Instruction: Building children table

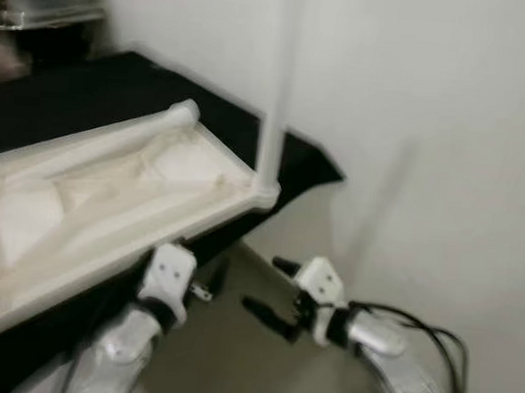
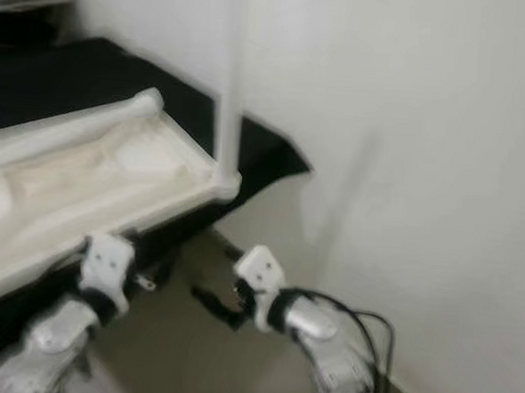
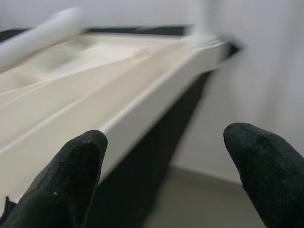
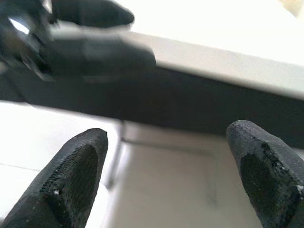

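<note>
Left wrist view adds left gripper (image 3: 164, 161) fingers spread below tabletop (image 3: 156, 80)

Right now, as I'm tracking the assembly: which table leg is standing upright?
The leg at the tabletop's near-right corner stands upright from the inverted white tabletop. The other leg lies flat along the tabletop's far edge.
</note>
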Available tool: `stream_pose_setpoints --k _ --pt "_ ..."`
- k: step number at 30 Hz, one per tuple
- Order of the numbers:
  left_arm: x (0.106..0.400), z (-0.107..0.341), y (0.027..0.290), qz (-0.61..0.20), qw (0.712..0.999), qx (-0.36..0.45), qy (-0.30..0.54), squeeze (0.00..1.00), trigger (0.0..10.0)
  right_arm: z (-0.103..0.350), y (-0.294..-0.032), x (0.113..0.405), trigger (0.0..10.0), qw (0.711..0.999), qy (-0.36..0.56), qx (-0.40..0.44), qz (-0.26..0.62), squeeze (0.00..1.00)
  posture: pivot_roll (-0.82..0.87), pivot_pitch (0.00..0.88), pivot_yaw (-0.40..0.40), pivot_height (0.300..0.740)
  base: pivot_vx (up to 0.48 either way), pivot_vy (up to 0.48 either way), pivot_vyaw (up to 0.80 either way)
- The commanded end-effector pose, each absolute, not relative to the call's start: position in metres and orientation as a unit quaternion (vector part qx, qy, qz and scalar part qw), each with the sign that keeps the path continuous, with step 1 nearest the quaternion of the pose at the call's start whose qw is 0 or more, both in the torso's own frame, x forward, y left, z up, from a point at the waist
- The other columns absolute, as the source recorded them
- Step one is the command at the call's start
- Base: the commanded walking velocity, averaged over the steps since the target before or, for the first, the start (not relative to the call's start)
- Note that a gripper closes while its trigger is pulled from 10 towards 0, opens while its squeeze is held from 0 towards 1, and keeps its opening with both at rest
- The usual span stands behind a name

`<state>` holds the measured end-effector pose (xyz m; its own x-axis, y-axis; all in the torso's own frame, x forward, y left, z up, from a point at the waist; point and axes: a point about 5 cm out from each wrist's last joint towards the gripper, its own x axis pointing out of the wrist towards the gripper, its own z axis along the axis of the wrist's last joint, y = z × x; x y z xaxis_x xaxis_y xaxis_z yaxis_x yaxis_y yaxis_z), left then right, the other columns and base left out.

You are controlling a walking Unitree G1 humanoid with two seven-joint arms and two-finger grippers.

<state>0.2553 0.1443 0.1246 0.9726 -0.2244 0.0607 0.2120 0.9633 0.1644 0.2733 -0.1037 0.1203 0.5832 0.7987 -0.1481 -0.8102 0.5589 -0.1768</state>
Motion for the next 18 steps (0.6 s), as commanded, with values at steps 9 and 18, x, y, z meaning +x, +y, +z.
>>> stream_pose_setpoints --k 9,18 --pt "0.2558 0.1202 0.1426 -0.123 0.988 0.095 -0.026 0.0 10.0 0.12 -0.1064 0.2763 10.0 0.895 0.006 -0.079 0.438 0.0 -0.03 0.138 -0.025 0.74 0.0 -0.053 0.67" --pt "0.257 0.1196 0.1424 -0.125 0.988 0.092 -0.025 0.0 10.0 0.1179 -0.1059 0.2788 10.0 0.895 0.006 -0.084 0.438 0.0 -0.03 0.136 -0.015 0.74 0.0 -0.48 0.0"
